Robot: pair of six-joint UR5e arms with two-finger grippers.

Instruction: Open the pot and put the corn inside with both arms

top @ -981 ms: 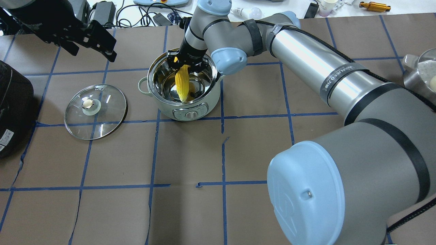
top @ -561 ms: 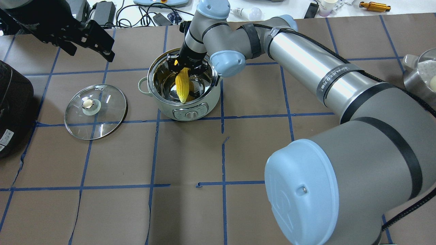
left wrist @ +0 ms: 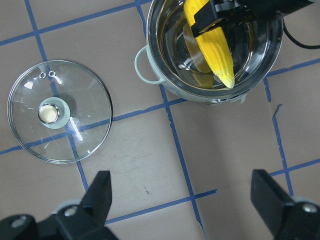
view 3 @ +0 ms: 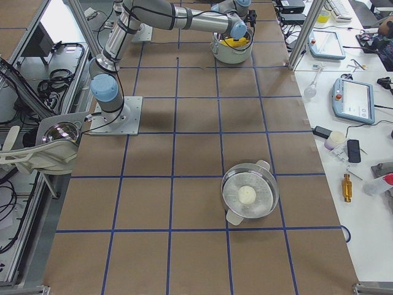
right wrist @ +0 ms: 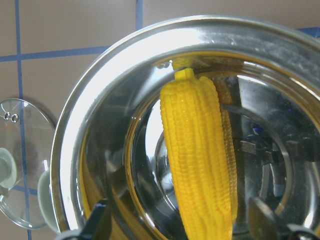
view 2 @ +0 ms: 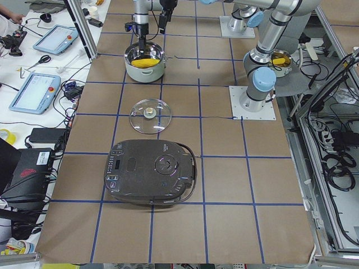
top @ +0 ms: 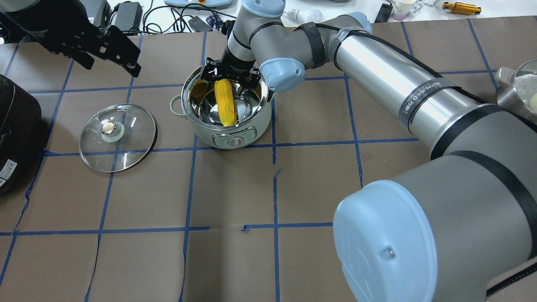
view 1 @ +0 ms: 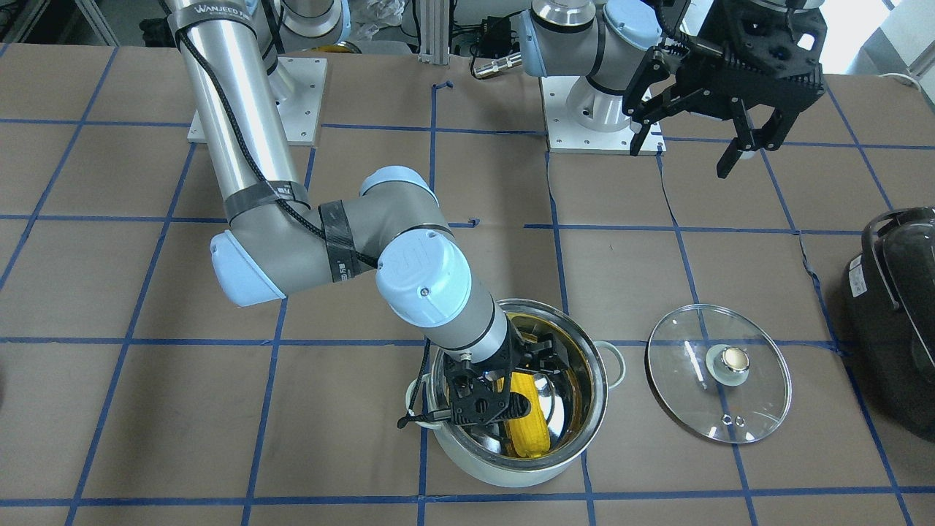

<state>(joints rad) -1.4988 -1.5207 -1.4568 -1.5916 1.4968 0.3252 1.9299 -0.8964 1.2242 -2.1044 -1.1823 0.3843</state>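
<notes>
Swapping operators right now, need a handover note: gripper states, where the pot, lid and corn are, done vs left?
Left gripper: open, empty, raised over the table away from the pot.
Right gripper: open, in the pot's mouth, fingers spread either side of the corn, not clamping it.
Corn lies inside the pot; glass lid is flat on the table beside it.
Done: lid off, corn in.
Left: lift the right gripper clear.

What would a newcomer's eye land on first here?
The bright yellow corn lying inside the shiny steel pot, toward the table's far side, with the right gripper open just above it. Next, the glass lid lying flat on the table beside the pot, on the left arm's side.
</notes>
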